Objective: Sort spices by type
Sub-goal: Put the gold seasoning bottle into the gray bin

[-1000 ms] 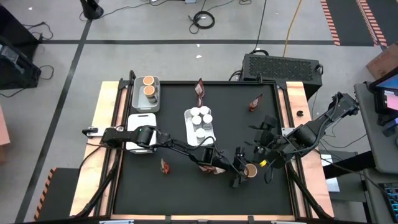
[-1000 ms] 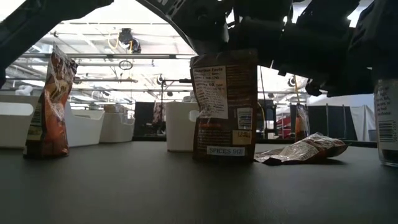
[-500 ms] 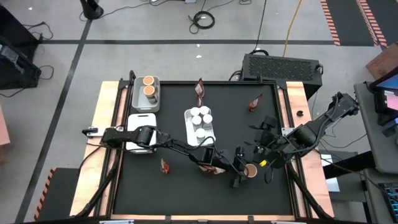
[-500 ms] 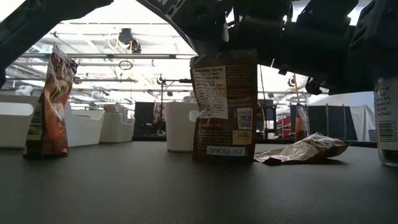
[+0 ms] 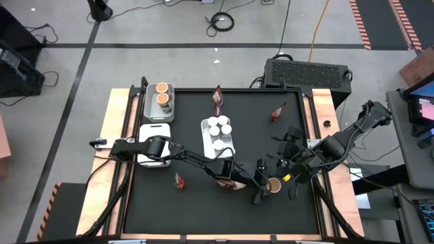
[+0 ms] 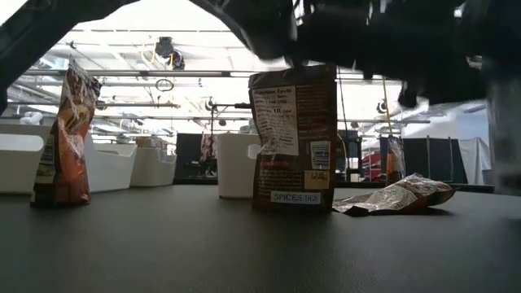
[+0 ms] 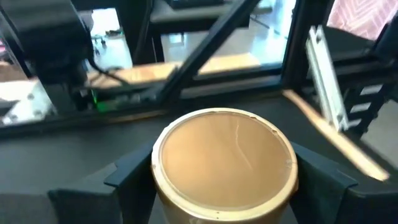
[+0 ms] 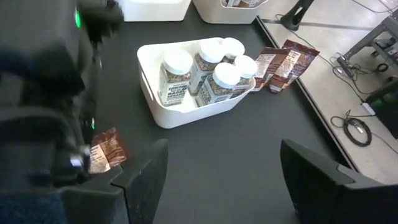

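Observation:
A round tub with a yellow-orange top (image 7: 224,163) sits between the fingers of my left gripper (image 7: 221,186), which is shut on it near the table's near right part (image 5: 268,185). My right gripper (image 8: 227,180) hangs open above the table just behind the tub (image 5: 288,160), with nothing between its fingers. White-capped jars stand in a white tray (image 5: 218,135) at mid-table. Two more tubs sit in a tray (image 5: 160,100) at the far left. Reddish-brown packets (image 5: 229,181) (image 5: 180,181) (image 5: 218,98) (image 5: 278,112) are scattered on the black mat. My left gripper pinches the tub's round side wall (image 7: 155,194), just under the lid, between its two fingers. The fingers lie nearly level and come from the table's left. The tub stands upright in the hold, top up; in the low view it is a blur (image 6: 506,138) at the right edge.
A white tray (image 5: 154,135) sits at the left beside the arm's base. In the low view one packet (image 6: 295,138) stands upright, another (image 6: 69,134) stands at the left, and a third (image 6: 399,195) lies flat. Wooden rails edge the mat.
My left gripper has risen a little with the tub. In the low view the tub, which stood sharp on the table at the right edge, now shows higher and blurred. My right arm has kept still.

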`<state>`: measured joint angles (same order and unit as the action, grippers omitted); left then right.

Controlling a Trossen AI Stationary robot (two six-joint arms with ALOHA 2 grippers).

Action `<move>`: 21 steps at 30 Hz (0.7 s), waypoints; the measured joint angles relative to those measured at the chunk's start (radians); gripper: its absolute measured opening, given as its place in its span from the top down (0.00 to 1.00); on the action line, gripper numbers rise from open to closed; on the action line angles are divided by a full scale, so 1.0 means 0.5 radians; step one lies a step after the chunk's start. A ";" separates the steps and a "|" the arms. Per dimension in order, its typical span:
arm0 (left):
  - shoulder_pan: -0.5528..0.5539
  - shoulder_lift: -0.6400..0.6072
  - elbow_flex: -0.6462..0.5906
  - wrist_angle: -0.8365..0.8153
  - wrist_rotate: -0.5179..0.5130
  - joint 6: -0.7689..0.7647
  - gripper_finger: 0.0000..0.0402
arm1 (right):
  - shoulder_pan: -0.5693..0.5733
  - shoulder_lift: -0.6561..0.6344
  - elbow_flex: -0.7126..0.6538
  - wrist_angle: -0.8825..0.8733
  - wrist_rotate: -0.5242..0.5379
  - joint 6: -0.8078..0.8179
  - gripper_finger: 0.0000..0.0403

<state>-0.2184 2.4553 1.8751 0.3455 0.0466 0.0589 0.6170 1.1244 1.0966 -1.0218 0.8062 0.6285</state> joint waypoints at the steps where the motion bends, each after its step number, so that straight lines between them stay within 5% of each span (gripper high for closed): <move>1: 0.000 -0.033 0.000 -0.025 0.005 0.000 0.29 | 0.000 0.000 0.001 0.000 -0.001 0.000 0.34; 10: -0.003 -0.323 0.001 -0.541 0.243 0.066 0.29 | 0.000 0.000 0.001 -0.010 -0.001 -0.002 0.34; 21: -0.006 -0.749 0.001 -1.406 0.119 0.252 0.29 | 0.000 -0.001 0.002 -0.043 0.000 -0.022 0.34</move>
<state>-0.2212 2.0809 1.8755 -0.3576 0.1062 0.1847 0.6170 1.1241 1.0976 -1.0434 0.8061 0.6174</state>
